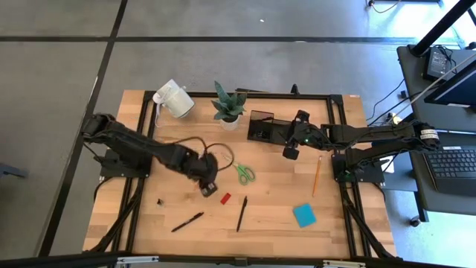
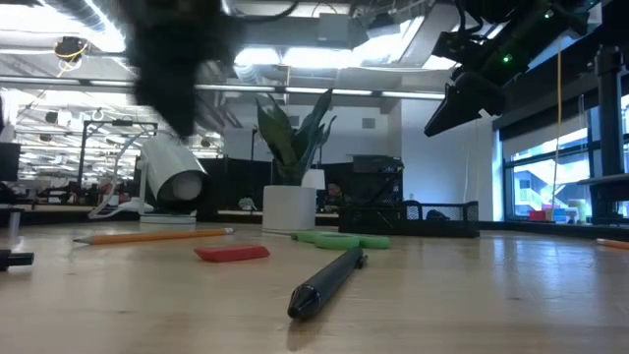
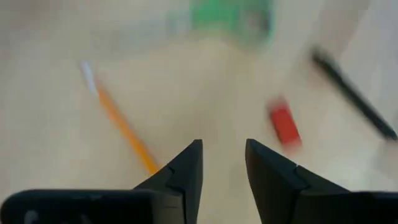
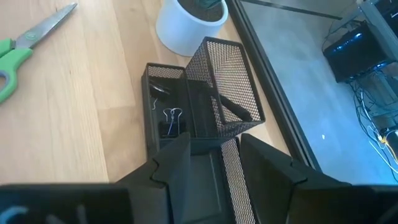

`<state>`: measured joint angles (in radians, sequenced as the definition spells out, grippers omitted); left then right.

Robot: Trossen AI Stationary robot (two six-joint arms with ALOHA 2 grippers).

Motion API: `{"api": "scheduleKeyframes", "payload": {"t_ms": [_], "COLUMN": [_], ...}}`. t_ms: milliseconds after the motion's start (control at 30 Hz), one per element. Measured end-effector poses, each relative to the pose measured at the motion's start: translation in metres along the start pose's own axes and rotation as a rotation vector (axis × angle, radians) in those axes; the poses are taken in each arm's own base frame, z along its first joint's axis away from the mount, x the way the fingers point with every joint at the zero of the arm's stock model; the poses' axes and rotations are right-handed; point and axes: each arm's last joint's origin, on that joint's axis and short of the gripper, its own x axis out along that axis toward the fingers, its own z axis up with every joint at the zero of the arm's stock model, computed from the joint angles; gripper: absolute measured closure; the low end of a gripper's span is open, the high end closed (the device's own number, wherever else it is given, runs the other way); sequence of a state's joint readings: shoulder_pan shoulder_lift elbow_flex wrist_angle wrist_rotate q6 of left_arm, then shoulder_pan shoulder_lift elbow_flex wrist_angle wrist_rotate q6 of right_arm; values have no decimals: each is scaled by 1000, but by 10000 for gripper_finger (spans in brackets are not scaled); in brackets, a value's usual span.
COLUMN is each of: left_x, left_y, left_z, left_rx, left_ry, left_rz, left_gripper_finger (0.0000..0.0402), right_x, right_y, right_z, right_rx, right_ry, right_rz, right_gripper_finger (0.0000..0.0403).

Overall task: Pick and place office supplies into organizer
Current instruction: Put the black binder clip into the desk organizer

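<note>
My left gripper (image 1: 208, 186) (image 3: 222, 162) hangs open above the table's middle, touching nothing. Beyond its fingers lie an orange pencil (image 3: 121, 127), a small red block (image 3: 285, 123) (image 1: 225, 198), a black pen (image 3: 354, 93) (image 1: 242, 214) and green-handled scissors (image 1: 244, 173), all flat on the wood. My right gripper (image 1: 290, 151) (image 4: 214, 165) is open over the near end of the black mesh organizer (image 1: 260, 126) (image 4: 205, 106), with nothing between its fingers. The organizer holds a clip (image 4: 171, 118) and a dark pen (image 4: 233, 109). A blue pad (image 1: 303, 215), a second pen (image 1: 187, 222) and another pencil (image 1: 317, 175) lie apart.
A white desk lamp stands at the far left, and a potted plant (image 1: 228, 108) stands beside the organizer. A tiny black clip (image 1: 160, 201) lies near the left arm. Black frame rails (image 1: 336, 149) run along the table's sides.
</note>
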<state>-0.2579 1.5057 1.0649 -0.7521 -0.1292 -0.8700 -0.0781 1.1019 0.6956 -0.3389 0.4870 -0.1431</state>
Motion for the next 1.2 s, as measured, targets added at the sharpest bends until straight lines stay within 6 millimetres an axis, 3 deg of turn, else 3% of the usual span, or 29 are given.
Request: {"api": "scheduleKeyframes", "payload": {"t_ms": [100, 267, 633, 967, 1200], "left_x": [-1, -7, -25, -23, -6], "left_y": [-8, -14, -33, -29, -14], "left_z": [-24, -62, -125, -154, -163], "left_rx": [-200, -456, -619, -749, -751], "left_ry": [185, 416, 477, 463, 458], "left_rz": [-4, 135, 279, 394, 432], "left_gripper_finger": [299, 309, 289, 266, 269], "right_x": [0, 0, 0, 0, 0], "right_y": [0, 0, -1, -1, -1], "right_z": [0, 1, 7, 10, 10], "right_rx": [-20, -18, -29, -25, -25], "right_ry": [-2, -8, -67, -100, -100], "right_rz": [0, -1, -8, 2, 2], "right_gripper_finger": [258, 258, 258, 258, 258]}}
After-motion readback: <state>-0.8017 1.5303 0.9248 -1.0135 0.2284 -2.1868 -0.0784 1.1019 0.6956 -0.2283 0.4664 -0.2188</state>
